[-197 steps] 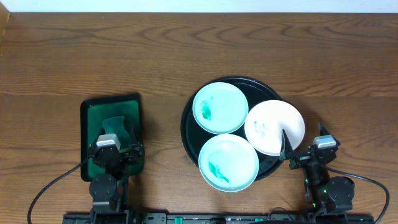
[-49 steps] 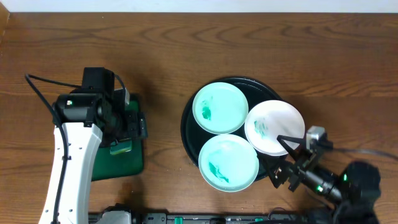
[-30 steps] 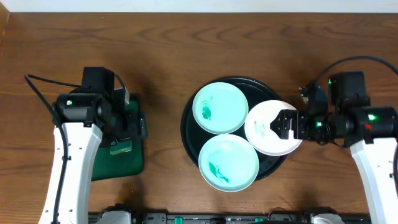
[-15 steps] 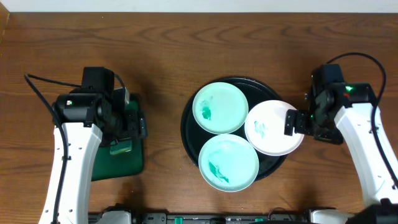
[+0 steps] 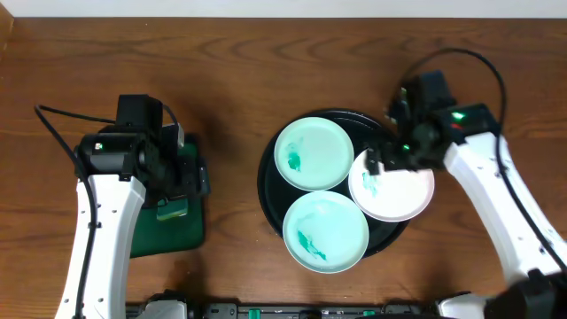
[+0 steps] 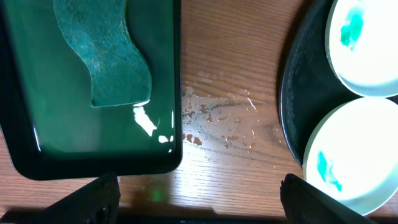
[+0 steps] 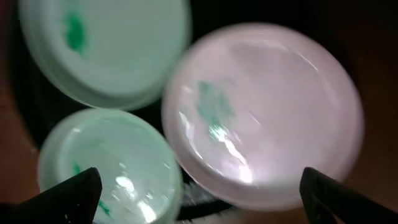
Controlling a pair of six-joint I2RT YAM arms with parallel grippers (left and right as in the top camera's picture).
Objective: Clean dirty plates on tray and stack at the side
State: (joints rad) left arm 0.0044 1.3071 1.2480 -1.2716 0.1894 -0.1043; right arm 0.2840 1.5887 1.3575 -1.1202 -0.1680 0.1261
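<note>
Overhead, the right end effector (image 5: 379, 162) covers part of the white plate (image 5: 400, 191) on the black tray (image 5: 268, 186); its blurred wrist view shows fingertips (image 7: 68, 194) wide apart, empty. The left end effector (image 6: 199, 202), less wide open and empty, shows fingertips and the green tray.

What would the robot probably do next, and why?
Probably lower the open left jaws onto the green sponge in the small green tray: all three plates carry green smears, and neither arm holds anything.
</note>
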